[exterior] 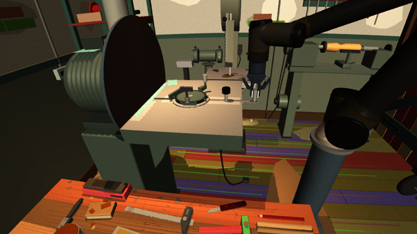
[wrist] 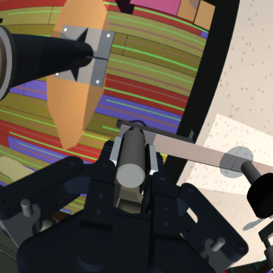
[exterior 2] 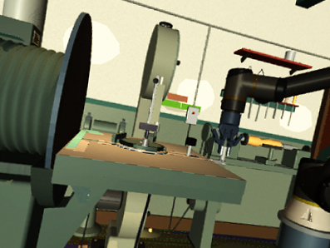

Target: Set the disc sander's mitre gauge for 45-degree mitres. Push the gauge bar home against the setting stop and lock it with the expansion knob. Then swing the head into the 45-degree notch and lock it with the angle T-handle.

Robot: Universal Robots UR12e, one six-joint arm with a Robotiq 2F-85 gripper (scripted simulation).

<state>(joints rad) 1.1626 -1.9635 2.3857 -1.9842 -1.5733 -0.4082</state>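
Note:
The gauge bar [wrist: 188, 150] sticks out past the sander table's [exterior: 184, 119] right edge, and an upright grey peg [wrist: 131, 158] stands at its outer end. My gripper [wrist: 132, 159] [exterior: 255, 96] [exterior 2: 224, 152] is closed around that peg, just off the table edge. The black expansion knob [exterior: 225, 92] [wrist: 261, 193] [exterior 2: 191, 141] stands on the bar a little inward from my fingers. Further in sits the round mitre head [exterior: 191, 98] [exterior 2: 143, 144] with its angle T-handle [exterior 2: 149, 128] upright, near the sanding disc [exterior: 133, 68].
The sander's ribbed motor housing [exterior: 85, 81] sits left of the disc. A bandsaw [exterior: 233, 11] stands behind the table. A cluttered orange workbench [exterior: 127, 230] lies in front, and my arm's base [exterior: 324, 169] stands on the striped floor to the right.

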